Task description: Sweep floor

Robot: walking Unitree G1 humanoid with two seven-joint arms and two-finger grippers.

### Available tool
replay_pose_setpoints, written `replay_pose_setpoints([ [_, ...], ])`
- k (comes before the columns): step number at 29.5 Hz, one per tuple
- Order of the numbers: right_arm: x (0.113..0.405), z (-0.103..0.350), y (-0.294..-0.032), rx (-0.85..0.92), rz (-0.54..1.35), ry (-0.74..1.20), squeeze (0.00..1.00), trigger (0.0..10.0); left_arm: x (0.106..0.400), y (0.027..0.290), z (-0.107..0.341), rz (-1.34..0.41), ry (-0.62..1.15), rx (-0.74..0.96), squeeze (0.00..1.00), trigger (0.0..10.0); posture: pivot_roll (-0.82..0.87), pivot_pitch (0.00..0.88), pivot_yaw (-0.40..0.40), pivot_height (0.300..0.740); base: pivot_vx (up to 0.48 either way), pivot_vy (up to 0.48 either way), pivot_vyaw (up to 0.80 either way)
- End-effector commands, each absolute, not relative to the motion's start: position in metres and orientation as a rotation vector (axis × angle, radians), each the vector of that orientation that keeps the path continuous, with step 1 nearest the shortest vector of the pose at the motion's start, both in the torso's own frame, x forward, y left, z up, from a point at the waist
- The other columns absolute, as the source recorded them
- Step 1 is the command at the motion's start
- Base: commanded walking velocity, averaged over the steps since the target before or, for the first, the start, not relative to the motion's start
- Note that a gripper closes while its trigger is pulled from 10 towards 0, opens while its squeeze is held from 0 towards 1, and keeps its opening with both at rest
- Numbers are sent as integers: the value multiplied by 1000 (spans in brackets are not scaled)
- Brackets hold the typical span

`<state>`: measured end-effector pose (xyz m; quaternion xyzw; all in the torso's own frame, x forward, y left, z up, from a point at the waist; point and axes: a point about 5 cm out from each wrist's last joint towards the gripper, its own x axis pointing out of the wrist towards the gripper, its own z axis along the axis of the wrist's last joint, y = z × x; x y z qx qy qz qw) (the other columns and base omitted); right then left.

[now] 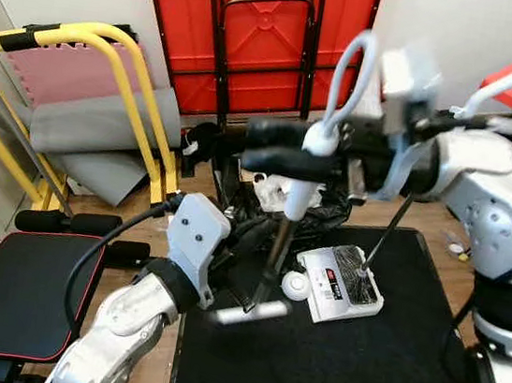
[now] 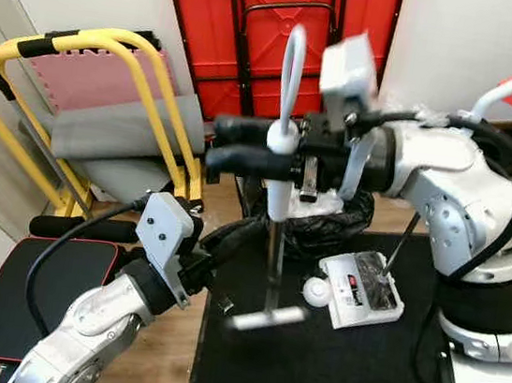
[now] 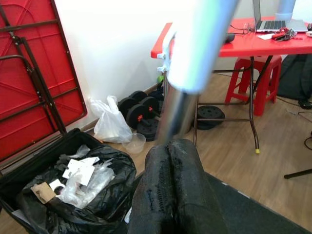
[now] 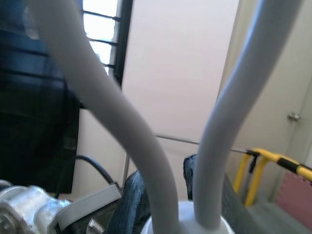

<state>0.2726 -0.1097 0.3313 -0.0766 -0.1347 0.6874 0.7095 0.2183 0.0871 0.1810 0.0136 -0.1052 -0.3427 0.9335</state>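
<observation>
Left gripper (image 1: 254, 239) sits beside the broom shaft (image 1: 279, 242), fingers (image 3: 170, 190) pressed together in the wrist view with the shaft just past them; they don't pinch it. Right gripper (image 2: 243, 147) clamps the white loop handle (image 2: 292, 74) at the top, fingers closed around its neck. Broom hangs upright over the black mat (image 1: 356, 365). Risks: loose lower grip lets the shaft swing and twist out of the top hold. A wide stroke could hit the white dustpan (image 1: 343, 283) and small ball (image 1: 295, 286) just beside, or snag the black rubbish bag (image 3: 73, 195) behind. Further back, yellow frame (image 1: 114, 50) and red folded table (image 1: 258, 31) limit backswing.
</observation>
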Motion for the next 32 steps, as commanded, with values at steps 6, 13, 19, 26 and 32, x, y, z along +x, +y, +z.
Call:
replay_pose_setpoints([
  [6, 271, 357, -110, -109, 1570, -428, 0, 10000, 215, 79, 172, -810, -186, -2, 0, 10000, -167, 66, 38, 740, 0, 0, 0],
  [13, 273, 366, -111, -101, 1579, -444, 0, 10000, 246, 100, 164, -608, -184, 195, 1000, 10000, -176, 68, 51, 740, 0, 0, 0],
  [19, 276, 368, -115, -135, 1550, -442, 0, 10000, 251, 134, 169, -600, -162, 334, 1000, 10000, -177, 68, 56, 740, 0, 0, 0],
  [26, 278, 368, -117, -142, 1546, -437, 0, 10000, 244, 165, 170, -626, -100, 439, 1000, 10000, -168, 70, 53, 740, 0, 0, 0],
  [32, 277, 369, -115, -131, 1568, -450, 0, 10000, 239, 142, 164, -722, -114, 329, 1000, 10000, -167, 68, 53, 740, 0, 0, 0],
])
